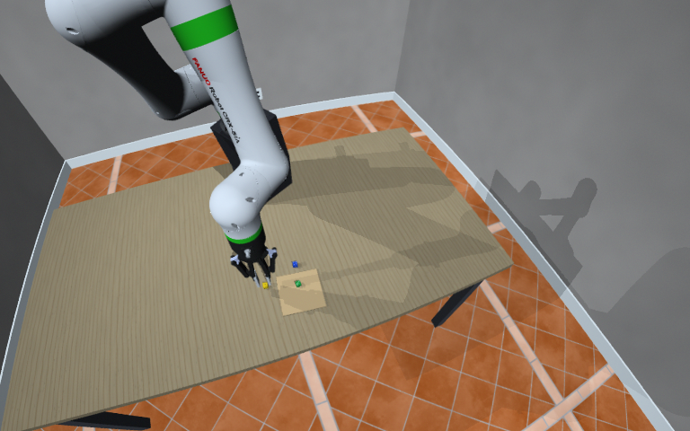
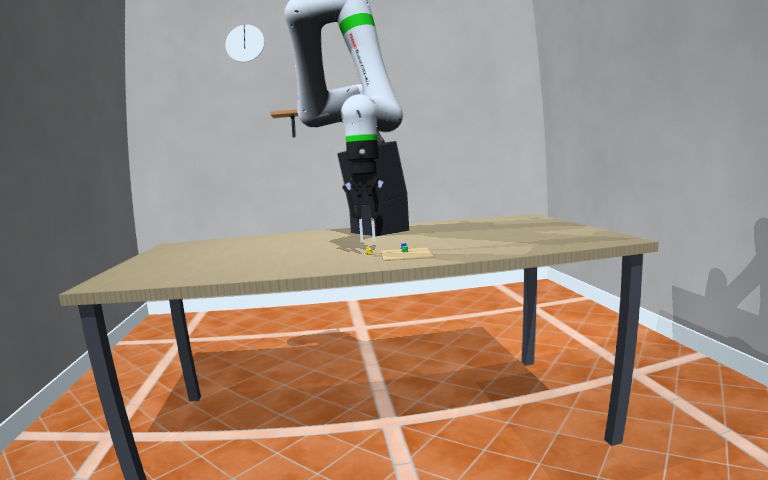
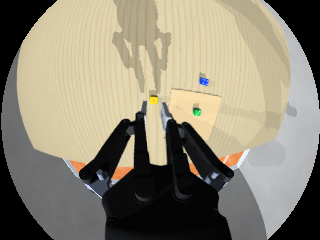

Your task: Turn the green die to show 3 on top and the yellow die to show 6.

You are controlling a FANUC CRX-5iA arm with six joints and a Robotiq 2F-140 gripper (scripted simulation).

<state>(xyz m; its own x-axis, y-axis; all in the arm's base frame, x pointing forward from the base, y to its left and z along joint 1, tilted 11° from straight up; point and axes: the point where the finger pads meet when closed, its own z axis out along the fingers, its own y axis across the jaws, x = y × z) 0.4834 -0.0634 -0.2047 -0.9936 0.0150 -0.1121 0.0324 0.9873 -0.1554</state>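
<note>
The yellow die [image 1: 265,285] [image 2: 368,251] [image 3: 153,100] lies on the table, off the mat's left edge. The green die [image 1: 297,283] [image 2: 404,249] [image 3: 197,112] sits on the light wooden mat [image 1: 305,305] [image 2: 390,256] [image 3: 186,98]. The blue die [image 1: 294,264] [image 3: 204,81] lies on the table behind the mat. The dice's pips are too small to read surely. My gripper [image 1: 261,282] [image 2: 367,238] [image 3: 153,108] points down with its fingers a small gap apart and nothing between them. It is above the table, close to the yellow die and a little behind it.
The wooden table [image 1: 152,284] [image 2: 226,266] [image 3: 75,90] carries the mat and dice. Its front edge lies beyond the mat in the top view. The arm's dark pedestal [image 2: 395,192] stands behind. Shadows of the arm fall across the table and partly over the mat.
</note>
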